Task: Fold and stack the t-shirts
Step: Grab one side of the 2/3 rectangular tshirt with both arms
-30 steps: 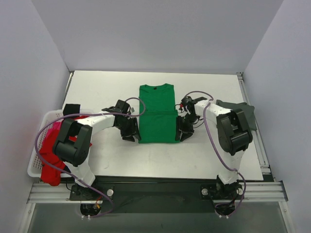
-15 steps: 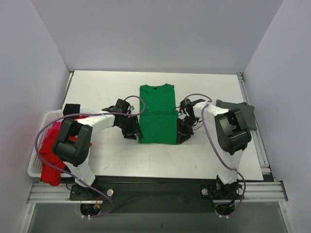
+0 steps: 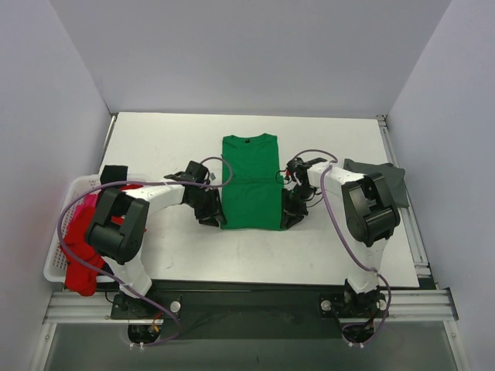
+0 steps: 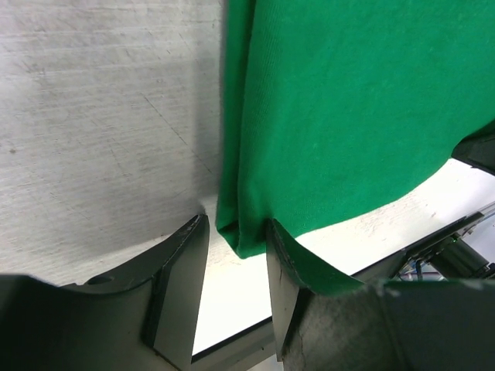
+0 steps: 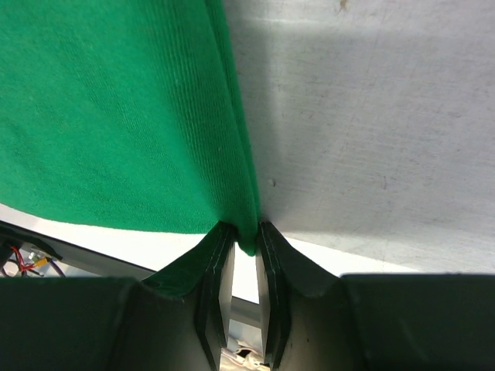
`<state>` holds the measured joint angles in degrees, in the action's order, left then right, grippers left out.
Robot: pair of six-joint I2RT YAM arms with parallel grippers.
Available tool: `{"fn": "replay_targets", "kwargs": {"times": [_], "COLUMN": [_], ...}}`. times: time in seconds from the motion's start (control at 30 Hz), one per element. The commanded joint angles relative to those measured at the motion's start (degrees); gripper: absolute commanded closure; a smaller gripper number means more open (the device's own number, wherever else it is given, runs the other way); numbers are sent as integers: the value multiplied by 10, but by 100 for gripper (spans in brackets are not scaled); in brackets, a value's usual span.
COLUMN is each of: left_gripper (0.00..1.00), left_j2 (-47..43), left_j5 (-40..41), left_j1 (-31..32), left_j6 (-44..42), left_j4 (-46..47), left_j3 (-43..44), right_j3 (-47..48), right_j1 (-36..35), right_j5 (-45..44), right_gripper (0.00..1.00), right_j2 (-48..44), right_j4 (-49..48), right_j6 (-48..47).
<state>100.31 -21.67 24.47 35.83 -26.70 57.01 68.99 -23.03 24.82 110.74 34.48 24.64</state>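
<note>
Reaching inward, the right claw point(image 5: 244, 229) pinches a green t-shirt point(image 3: 250, 182) corner while the left claw point(image 4: 234, 229), half open, straddles another.

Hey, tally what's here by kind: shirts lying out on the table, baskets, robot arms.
Shirts on the table: 2, green shirt, dark grey shirt
Baskets: 1, white basket
Arms: 2, left arm, right arm
Total: 5

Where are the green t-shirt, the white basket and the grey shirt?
green t-shirt point(image 3: 250, 185), top view, middle of the cloth
white basket point(image 3: 56, 255), top view, its left rim
grey shirt point(image 3: 393, 179), top view, its right-hand part
</note>
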Motion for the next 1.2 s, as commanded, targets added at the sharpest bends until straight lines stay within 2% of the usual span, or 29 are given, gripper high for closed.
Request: {"fn": "replay_targets", "kwargs": {"times": [0.0, 0.43, 0.7, 0.8, 0.9, 1.17], "left_gripper": [54, 62, 83, 92, 99, 100], "left_j2": [12, 31, 38, 38, 38, 0], "left_j5": [-6, 19, 19, 22, 24, 91], "left_j1": [8, 20, 22, 26, 29, 36], "left_j6": [-5, -15, -16, -16, -16, -16], "left_j4": [-3, -16, -13, -13, -16, -43], "left_j3": [-8, -10, -16, -16, -17, -24], "right_j3": [-12, -15, -16, -20, -24, -41], "right_j1": [-3, -3, -4, -4, -2, 6], "right_j5": [-25, -26, -25, -26, -27, -42], "right_gripper": [82, 82, 84, 95, 100, 100], "right_j2": [5, 2, -3, -11, -15, -43], "right_j4": [21, 21, 22, 22, 23, 30], "right_j6": [2, 1, 2, 6, 7, 9]}}
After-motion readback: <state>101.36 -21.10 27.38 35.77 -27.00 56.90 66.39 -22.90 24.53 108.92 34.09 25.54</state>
